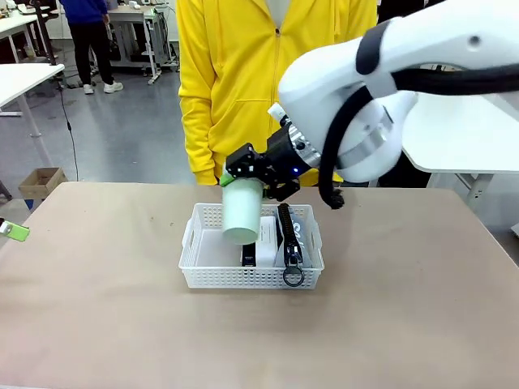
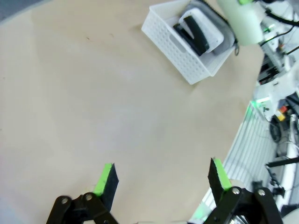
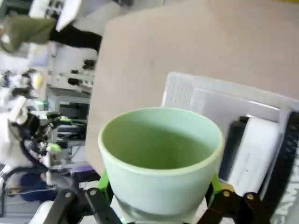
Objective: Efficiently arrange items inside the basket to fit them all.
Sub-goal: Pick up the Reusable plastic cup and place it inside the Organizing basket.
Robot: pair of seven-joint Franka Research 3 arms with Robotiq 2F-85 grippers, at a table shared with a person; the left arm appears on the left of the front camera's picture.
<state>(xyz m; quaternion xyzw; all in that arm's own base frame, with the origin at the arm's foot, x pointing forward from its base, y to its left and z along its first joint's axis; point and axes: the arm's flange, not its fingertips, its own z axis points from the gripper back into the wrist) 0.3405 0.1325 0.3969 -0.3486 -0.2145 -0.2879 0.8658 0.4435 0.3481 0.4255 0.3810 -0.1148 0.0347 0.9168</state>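
The right gripper [image 1: 243, 180] clamps the pale green cup [image 1: 242, 212] above the basket's [image 1: 243, 278] left end, the cup tipped, mouth pointing up toward the wrist camera. The left gripper [image 2: 161, 179] hovers wide apart over bare table [image 2: 93, 93]

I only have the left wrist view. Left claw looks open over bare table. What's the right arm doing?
Observer: The right claw is shut on the pale green cup, held in the air above the left part of the basket.
Operator: Cup upright?
Observer: No, tilted; in the right wrist view its open mouth faces the camera and it's empty.
Operator: Space left in the basket?
Observer: Front view shows the left part bare; the stapler, white box and grey pouch sit in the middle and right.
Operator: Person involved?
Observer: Someone in a yellow jacket stands at the far side of the table.
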